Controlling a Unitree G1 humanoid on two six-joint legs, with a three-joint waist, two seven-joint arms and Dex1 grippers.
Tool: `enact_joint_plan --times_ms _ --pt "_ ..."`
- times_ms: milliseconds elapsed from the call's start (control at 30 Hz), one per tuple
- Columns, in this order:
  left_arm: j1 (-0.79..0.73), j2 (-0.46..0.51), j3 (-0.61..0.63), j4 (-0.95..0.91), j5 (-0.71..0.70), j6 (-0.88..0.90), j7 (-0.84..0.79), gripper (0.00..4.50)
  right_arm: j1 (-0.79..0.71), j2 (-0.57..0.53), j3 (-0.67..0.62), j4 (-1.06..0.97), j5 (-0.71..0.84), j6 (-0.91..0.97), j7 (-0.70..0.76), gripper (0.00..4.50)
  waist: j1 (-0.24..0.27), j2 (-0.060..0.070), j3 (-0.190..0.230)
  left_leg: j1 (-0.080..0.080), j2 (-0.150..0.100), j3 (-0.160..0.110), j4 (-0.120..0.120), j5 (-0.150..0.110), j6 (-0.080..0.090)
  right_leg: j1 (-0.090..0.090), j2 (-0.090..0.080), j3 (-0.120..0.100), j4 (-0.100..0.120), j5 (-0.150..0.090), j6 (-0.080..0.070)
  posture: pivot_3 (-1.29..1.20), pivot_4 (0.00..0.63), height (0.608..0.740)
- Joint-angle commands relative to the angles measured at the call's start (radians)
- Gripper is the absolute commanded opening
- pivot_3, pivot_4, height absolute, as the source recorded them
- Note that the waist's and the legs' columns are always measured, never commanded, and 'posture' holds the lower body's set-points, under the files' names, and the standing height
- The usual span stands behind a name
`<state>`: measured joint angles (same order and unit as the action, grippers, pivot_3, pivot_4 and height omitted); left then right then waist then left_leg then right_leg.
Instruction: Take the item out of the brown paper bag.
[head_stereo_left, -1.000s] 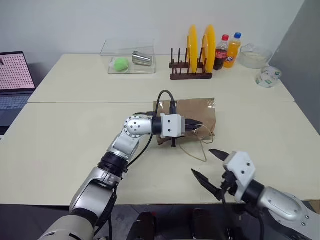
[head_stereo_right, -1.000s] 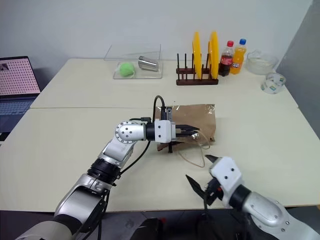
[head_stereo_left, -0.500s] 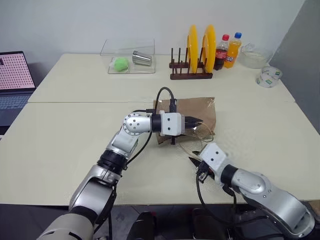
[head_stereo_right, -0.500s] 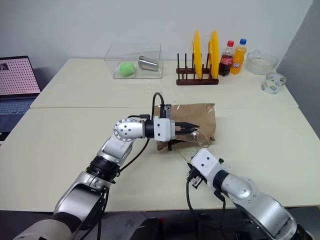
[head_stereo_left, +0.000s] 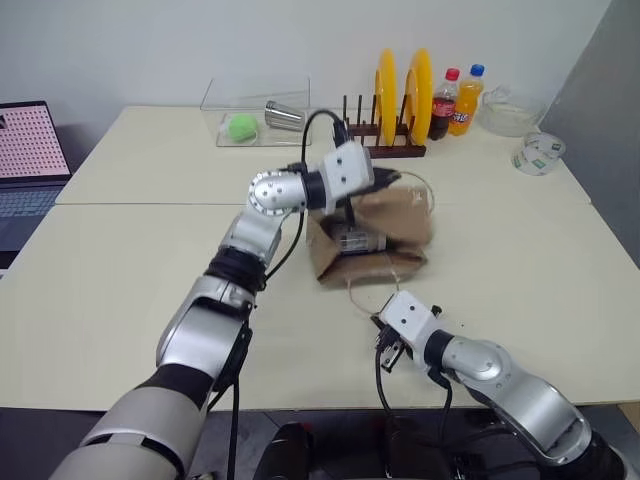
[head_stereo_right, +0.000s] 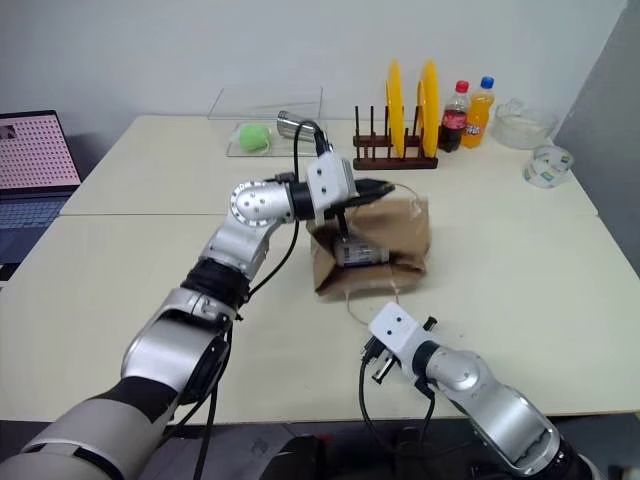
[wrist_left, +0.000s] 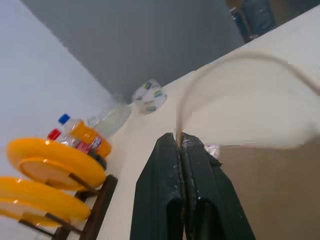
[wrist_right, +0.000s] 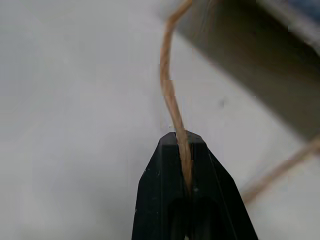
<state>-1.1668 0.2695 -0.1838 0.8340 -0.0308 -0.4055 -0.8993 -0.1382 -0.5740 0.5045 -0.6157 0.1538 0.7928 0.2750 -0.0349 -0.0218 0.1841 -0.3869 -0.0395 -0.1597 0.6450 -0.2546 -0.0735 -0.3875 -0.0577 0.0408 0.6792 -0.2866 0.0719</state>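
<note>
item (head_stereo_right: 358, 253): small pale bottle with a white and blue label, lying on its side inside the mouth of the bag, partly in view through the opening
bag (head_stereo_right: 395, 240): creased brown paper, on the table mid-way across, its top side pulled up so the mouth gapes toward the robot; bottom side flat on the table
upper handle (wrist_left: 220, 75): thin tan cord loop, arching up from the bag's raised edge, pinched at one end
left gripper (wrist_left: 179, 137): fingers pressed together on the upper handle, held above the bag
lower handle (wrist_right: 170, 95): tan cord trailing from the bag's near edge across the table toward the robot
right gripper (wrist_right: 183, 145): fingers closed tight on the lower handle, low over the table, just in front of the bag
table (head_stereo_left: 130, 270): pale cream top
rack (head_stereo_left: 380, 140): dark wood, two yellow plates upright, behind the bag
bottles (head_stereo_left: 455, 100): cola and orange soda, right of the rack
clear box (head_stereo_left: 255, 115): far side, green ball and metal cup inside
tape roll (head_stereo_left: 537, 153): far right
laptop (head_stereo_left: 28, 160): left edge
</note>
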Motion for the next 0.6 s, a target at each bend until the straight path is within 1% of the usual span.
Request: enact_joint_plan --times_ms 33,200,333,433,533,600 --pt "-0.096 -0.009 0.050 0.083 -0.011 -0.029 0.030 0.00 0.010 0.002 0.022 0.007 -0.035 -0.004 0.030 0.04 0.000 0.000 0.000 0.000 0.000 0.000 0.000 0.000 0.000 0.000 0.000 0.000 0.000 0.000 0.000 0.00 0.150 0.740" --pt "-0.174 -0.014 0.084 0.180 -0.006 -0.050 0.046 0.00 0.018 0.016 0.010 0.011 -0.073 -0.026 0.045 0.04 -0.001 0.000 0.000 0.000 0.000 0.000 0.000 0.000 0.000 0.000 0.000 0.000 0.000 -0.001 0.001 0.00 0.150 0.740" --pt "-0.167 -0.019 0.106 0.166 -0.038 -0.062 -0.021 0.00 0.010 0.083 -0.068 -0.015 -0.060 -0.055 0.024 0.04 -0.002 0.000 0.000 0.000 0.000 0.000 0.000 0.000 0.000 -0.001 0.000 0.000 0.001 0.000 0.000 0.00 0.150 0.740" --pt "-0.136 -0.017 0.111 0.126 -0.061 -0.065 -0.086 0.00 -0.002 0.132 -0.125 -0.037 -0.060 -0.053 0.005 0.62 -0.001 0.000 0.000 -0.001 0.000 0.000 0.000 0.000 0.000 -0.001 0.000 0.000 0.000 0.000 -0.001 0.00 0.150 0.740" --pt "-0.112 -0.018 0.120 0.085 -0.087 -0.054 -0.127 0.00 -0.018 0.160 -0.170 -0.086 -0.047 -0.034 0.006 1.58 -0.001 0.000 0.000 -0.001 0.000 -0.001 0.000 0.000 0.000 -0.001 0.000 0.000 0.001 0.001 -0.001 0.00 0.150 0.740" --pt "-0.102 -0.020 0.122 0.067 -0.093 -0.047 -0.139 0.00 -0.019 0.165 -0.188 -0.109 -0.038 -0.023 0.016 2.32 -0.001 0.000 0.000 -0.001 0.000 -0.001 0.000 0.000 0.000 -0.001 0.000 0.000 0.001 0.001 -0.001 0.00 0.150 0.740"
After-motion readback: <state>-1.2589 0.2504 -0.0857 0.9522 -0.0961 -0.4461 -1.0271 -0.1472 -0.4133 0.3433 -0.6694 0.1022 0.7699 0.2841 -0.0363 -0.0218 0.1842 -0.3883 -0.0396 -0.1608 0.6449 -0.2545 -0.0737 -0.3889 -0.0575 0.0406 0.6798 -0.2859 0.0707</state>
